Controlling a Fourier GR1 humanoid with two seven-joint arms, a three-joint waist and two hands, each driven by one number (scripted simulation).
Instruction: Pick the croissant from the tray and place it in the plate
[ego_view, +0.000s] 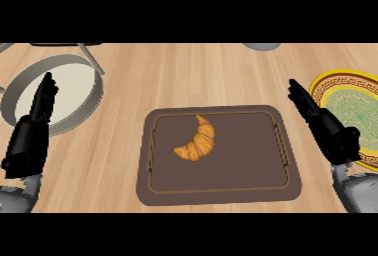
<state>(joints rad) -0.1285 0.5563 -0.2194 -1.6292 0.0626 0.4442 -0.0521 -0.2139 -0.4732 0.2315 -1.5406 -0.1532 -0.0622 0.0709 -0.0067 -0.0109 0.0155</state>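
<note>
A golden-brown croissant lies on a dark brown tray in the middle of the wooden counter. A yellow plate with a green patterned centre sits at the right edge, partly cut off. My right hand is open, fingers straight and pointing up, between the tray and the plate and partly over the plate's near rim. My left hand is open at the left, fingers up, well away from the tray. Neither hand touches the croissant.
A grey round pan with a pale inside stands at the upper left, behind my left hand, with a handle reaching to the top edge. A grey object peeks in at the top.
</note>
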